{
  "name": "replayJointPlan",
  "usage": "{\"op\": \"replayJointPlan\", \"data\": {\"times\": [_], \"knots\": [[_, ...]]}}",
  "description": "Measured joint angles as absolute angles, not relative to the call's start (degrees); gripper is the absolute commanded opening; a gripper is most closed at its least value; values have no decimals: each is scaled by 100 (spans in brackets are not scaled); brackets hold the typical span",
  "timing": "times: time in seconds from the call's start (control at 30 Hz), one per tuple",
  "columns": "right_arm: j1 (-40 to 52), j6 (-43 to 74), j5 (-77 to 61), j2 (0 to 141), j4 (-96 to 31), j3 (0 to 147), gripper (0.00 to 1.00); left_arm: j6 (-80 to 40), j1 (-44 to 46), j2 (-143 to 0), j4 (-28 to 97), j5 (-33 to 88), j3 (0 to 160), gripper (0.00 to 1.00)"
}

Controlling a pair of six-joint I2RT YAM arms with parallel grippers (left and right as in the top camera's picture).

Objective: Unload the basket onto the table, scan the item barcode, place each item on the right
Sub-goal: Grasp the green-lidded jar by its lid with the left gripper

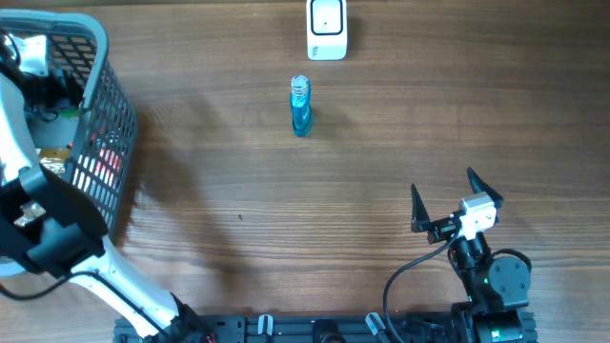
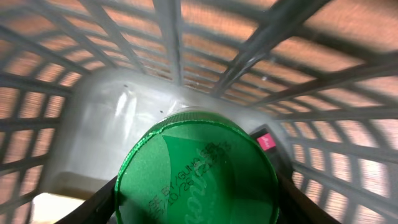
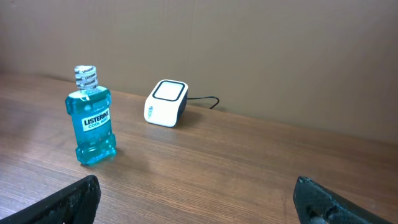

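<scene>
In the left wrist view a round green lid (image 2: 196, 171) with a printed date fills the lower middle, and it belongs to a container inside the grey mesh basket (image 2: 261, 43). My left gripper (image 2: 196, 202) is shut on it, a dark finger (image 2: 93, 208) pressed against each side. No barcode shows on it. The white barcode scanner (image 1: 327, 29) sits at the table's far edge, also in the right wrist view as the scanner (image 3: 166, 102). My right gripper (image 1: 443, 186) hovers open near the front right, nothing between its fingers (image 3: 78, 199).
A blue mouthwash bottle (image 1: 300, 110) stands upright just in front of the scanner; the right wrist view shows the bottle (image 3: 92, 127) at left. The basket (image 1: 100, 124) at the table's left edge holds other packages. A pink-labelled item (image 2: 266, 141) lies behind the lid.
</scene>
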State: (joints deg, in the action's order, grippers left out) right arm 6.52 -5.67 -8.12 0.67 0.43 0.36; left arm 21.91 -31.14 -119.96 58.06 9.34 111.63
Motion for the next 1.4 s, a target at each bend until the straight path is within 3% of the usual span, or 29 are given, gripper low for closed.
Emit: {"op": "replayJointPlan", "data": {"times": [0.67,1.13,1.4], "knots": [[652,-567,-812,67,43,36,100,1957,-3111,-10503,5830,939,11159,50],[652,-567,-812,67,43,36,100,1890,-3111,-10359,6643,954,11159,52],[652,-567,-812,67,43,36,100,1734,-3111,-10359,6495,998,11159,53]]}}
